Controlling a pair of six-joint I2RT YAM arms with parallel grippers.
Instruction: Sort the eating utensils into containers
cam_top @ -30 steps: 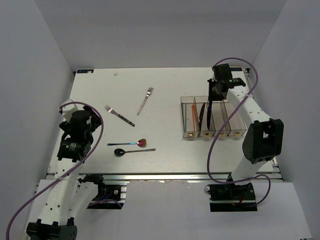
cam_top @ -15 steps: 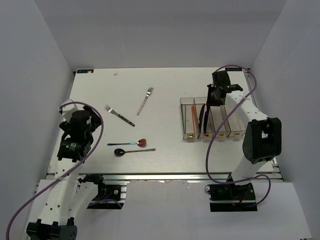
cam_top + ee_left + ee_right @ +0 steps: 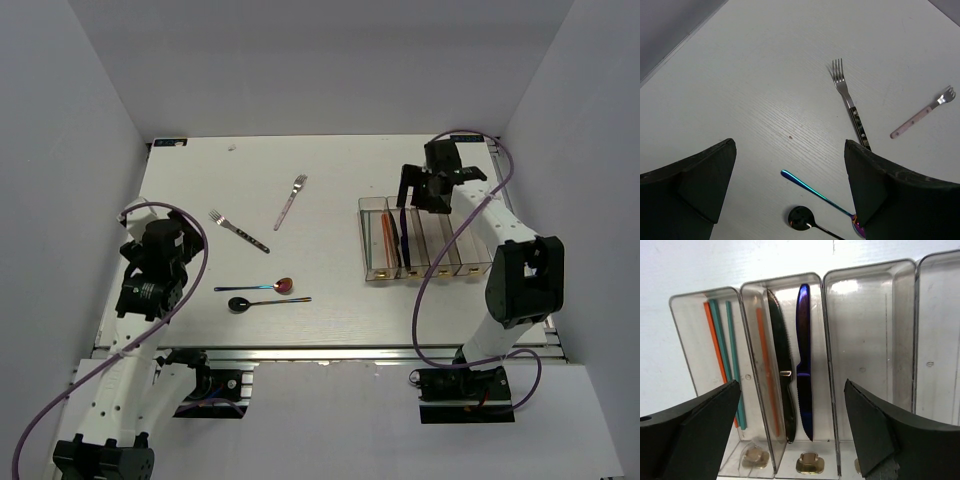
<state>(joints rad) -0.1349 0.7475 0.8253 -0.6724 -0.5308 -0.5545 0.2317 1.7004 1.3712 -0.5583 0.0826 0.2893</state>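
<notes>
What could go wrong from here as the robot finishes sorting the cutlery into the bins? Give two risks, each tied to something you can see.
1. An orange chopstick seems to lie in the bin with the knives, so the mix-up may go unnoticed.
2. The two spoons lie close together on the table, so picking one up could nudge the other.

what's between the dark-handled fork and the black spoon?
The red-bowled spoon lies between the dark-handled fork and the black spoon; top view shows it.
</notes>
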